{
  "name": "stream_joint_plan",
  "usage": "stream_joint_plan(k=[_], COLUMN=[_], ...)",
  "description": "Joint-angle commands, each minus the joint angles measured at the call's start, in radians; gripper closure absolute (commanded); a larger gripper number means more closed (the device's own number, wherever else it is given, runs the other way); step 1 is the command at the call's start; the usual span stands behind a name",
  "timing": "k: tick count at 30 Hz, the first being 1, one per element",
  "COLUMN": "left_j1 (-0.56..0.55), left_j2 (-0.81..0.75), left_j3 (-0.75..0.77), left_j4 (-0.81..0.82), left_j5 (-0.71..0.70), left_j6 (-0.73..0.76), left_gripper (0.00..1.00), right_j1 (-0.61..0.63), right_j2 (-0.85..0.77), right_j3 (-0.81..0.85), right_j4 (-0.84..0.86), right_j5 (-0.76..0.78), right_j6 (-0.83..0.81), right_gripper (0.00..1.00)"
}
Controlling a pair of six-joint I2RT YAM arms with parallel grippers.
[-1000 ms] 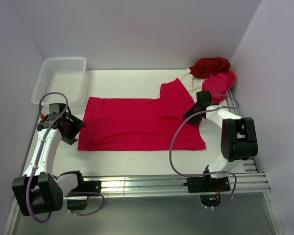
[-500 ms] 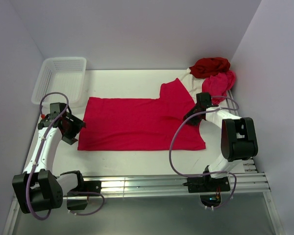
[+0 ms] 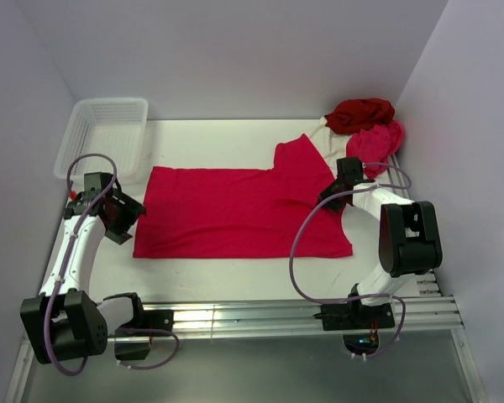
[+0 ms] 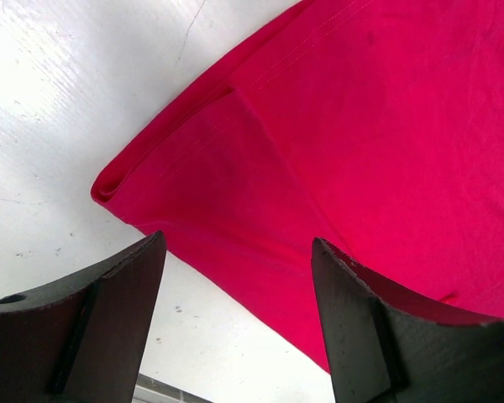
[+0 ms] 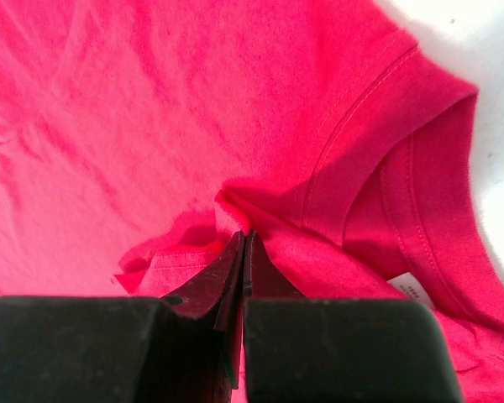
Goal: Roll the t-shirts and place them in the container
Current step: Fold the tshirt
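Observation:
A bright crimson t-shirt point(image 3: 235, 210) lies spread flat mid-table, hem to the left and collar to the right. My left gripper point(image 3: 131, 220) is open and empty, just above the shirt's left hem corner; in the left wrist view point(image 4: 239, 243) its fingers straddle the folded hem edge of the shirt point(image 4: 361, 126). My right gripper point(image 3: 330, 196) is shut on a pinched ridge of the crimson shirt point(image 5: 151, 101) beside the collar, seen in the right wrist view point(image 5: 242, 239). A dark red tee point(image 3: 361, 113), a pink-red tee point(image 3: 380, 141) and a whitish one point(image 3: 322, 138) lie piled at the back right.
A white plastic mesh basket point(image 3: 109, 102) stands at the back left. Walls close in the table on the left, back and right. A metal rail point(image 3: 260, 315) runs along the near edge by the arm bases.
My left gripper has shifted slightly toward the back, staying by the hem corner. My right gripper has barely moved and has just closed. The shirt lies as before.

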Motion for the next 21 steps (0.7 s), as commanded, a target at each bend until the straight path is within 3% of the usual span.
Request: stream_joint_plan(k=[1, 7, 17, 20, 21], left_j1=[-0.002, -0.002, -0.004, -0.002, -0.004], left_j2=[0.008, 0.009, 0.025, 0.028, 0.028], left_j3=[0.034, 0.043, 0.069, 0.073, 0.076], left_j4=[0.016, 0.019, 0.002, -0.002, -0.004], left_j5=[0.004, 0.004, -0.003, -0.006, -0.006], left_j6=[0.017, 0.026, 0.043, 0.049, 0.051], left_gripper=[0.24, 0.24, 0.24, 0.24, 0.23], right_j1=[0.01, 0.03, 0.097, 0.104, 0.104], right_j2=[-0.053, -0.073, 0.011, 0.048, 0.059], right_j3=[0.031, 0.025, 0.154, 0.186, 0.201], right_j4=[0.025, 0.06, 0.021, 0.01, -0.002], right_j5=[0.068, 0.126, 0.226, 0.239, 0.247], right_j6=[0.002, 0.026, -0.003, 0.003, 0.006], right_gripper=[1.0, 1.0, 0.99, 0.89, 0.77])
